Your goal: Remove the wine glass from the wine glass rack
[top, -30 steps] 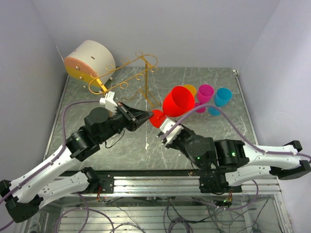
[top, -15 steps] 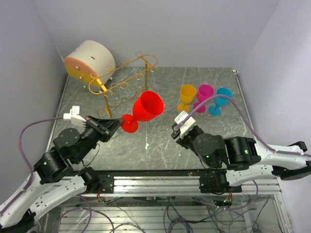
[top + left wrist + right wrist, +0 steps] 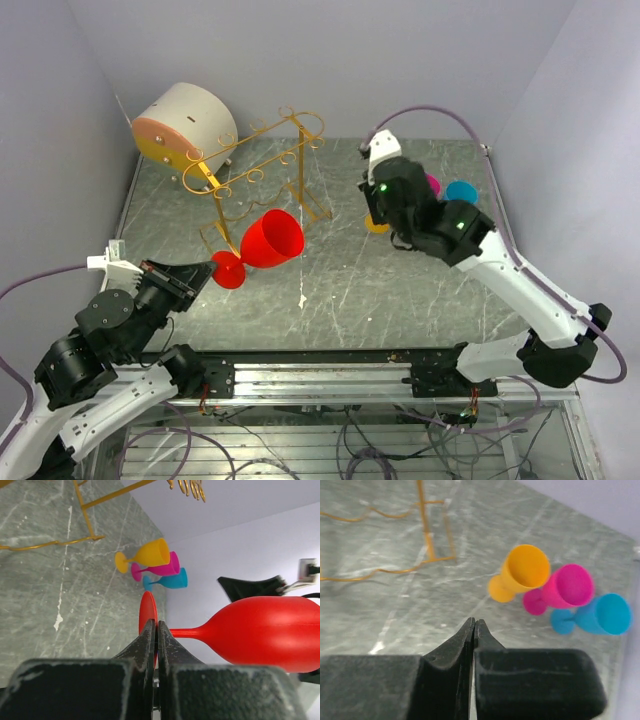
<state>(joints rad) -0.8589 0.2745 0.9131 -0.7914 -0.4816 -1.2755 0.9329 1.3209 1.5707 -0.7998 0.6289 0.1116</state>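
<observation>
My left gripper (image 3: 155, 625) is shut on the round foot of the red wine glass (image 3: 270, 632). The glass (image 3: 272, 238) hangs in the air on its side, bowl pointing towards the table's middle, near the front of the gold wire wine glass rack (image 3: 255, 165) and apart from it. Nothing hangs on the rack's rails (image 3: 85, 510). The right gripper (image 3: 474, 622) is shut with nothing in it, held high over the back right of the table. Its arm (image 3: 430, 215) reaches above the coloured glasses.
An orange glass (image 3: 525, 572), a pink glass (image 3: 567, 587) and a blue glass (image 3: 605, 615) stand upright together at the back right. A cream drum with an orange face (image 3: 185, 125) stands behind the rack at the back left.
The left arm has drawn back to the near left with the red glass, away from the table's middle. The right gripper has shut and swung to the back right.
</observation>
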